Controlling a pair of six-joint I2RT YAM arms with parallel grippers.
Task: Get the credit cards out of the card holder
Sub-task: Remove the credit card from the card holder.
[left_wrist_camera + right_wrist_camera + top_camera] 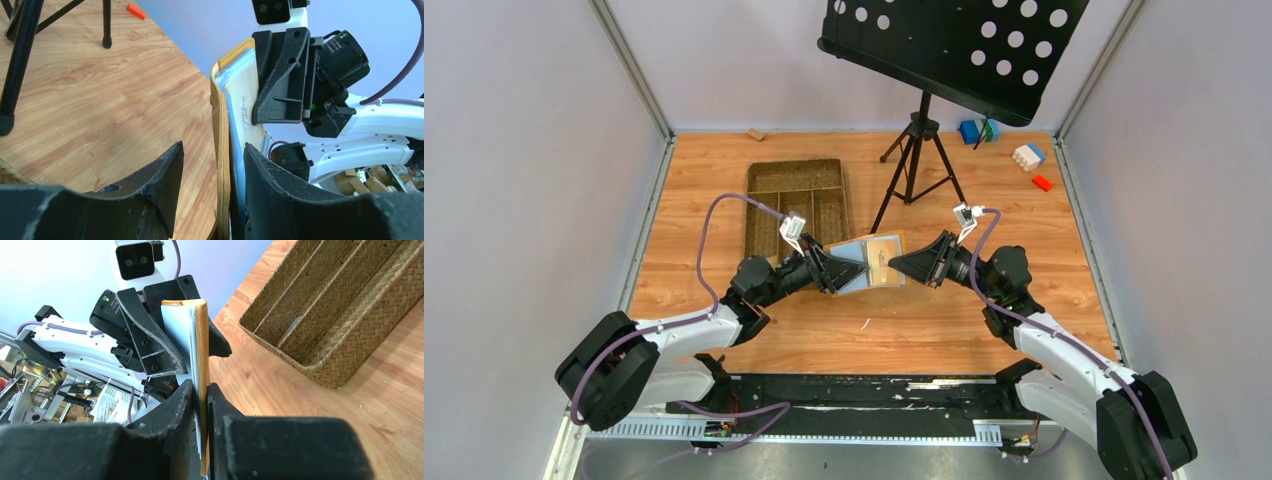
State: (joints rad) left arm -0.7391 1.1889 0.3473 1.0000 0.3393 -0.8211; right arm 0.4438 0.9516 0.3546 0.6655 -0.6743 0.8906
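Note:
The mustard-yellow card holder (857, 252) is held open above the table between my two grippers, its grey-blue inside facing up. A tan card (885, 256) shows in its right half; other credit cards are hidden. My left gripper (856, 271) straddles the holder's left edge (223, 165). Its jaws are apart: the right finger (270, 190) lies against the blue inside, and the left finger (160, 185) stands clear of the yellow outside. My right gripper (896, 263) is shut on the holder's opposite edge (202, 340), its fingers (182, 405) pressed on both faces.
A brown woven compartment tray (796, 200) lies behind the left gripper, also in the right wrist view (340, 315). A black music stand on a tripod (916, 150) stands at the back centre. Toy blocks (1028, 155) lie at the back right.

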